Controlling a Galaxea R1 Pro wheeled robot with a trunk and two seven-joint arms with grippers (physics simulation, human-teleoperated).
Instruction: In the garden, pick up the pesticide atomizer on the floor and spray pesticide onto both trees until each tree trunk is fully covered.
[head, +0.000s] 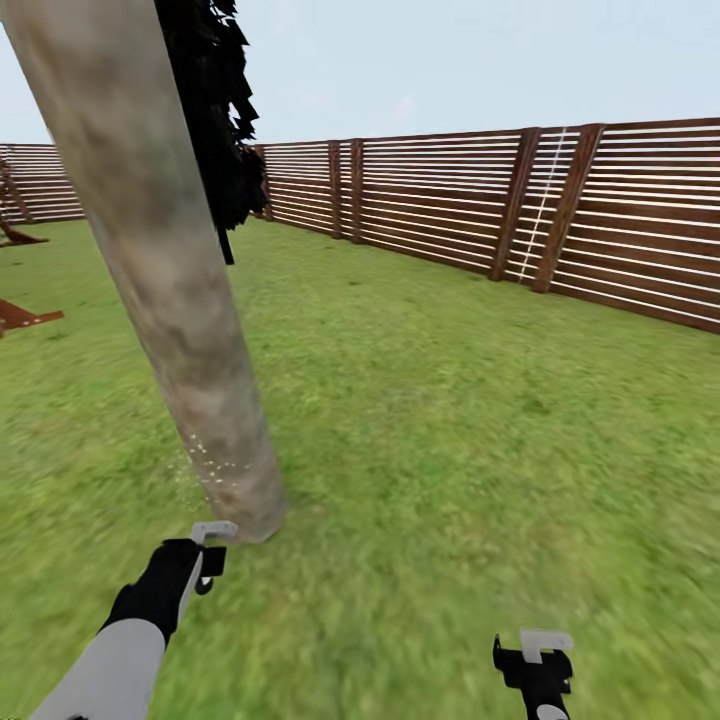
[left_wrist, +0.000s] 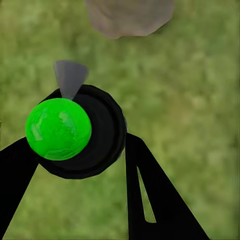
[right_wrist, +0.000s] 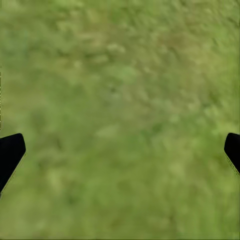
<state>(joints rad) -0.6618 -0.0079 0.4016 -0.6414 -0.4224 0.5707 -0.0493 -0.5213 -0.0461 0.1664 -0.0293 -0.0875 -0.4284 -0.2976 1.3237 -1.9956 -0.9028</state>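
Flat shadowless daylight, soft blur

The tree trunk (head: 170, 300), at the head view's left, looks like matt, mottled tan-grey bark, smooth, flecked with white specks (head: 205, 460) low down. The fence (head: 600, 215), upper right, is brown slatted wood; the lawn (head: 450, 450) is rough green grass.

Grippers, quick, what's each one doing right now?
Left gripper: closed on the pesticide atomizer.
Right gripper: open, empty, over grass.
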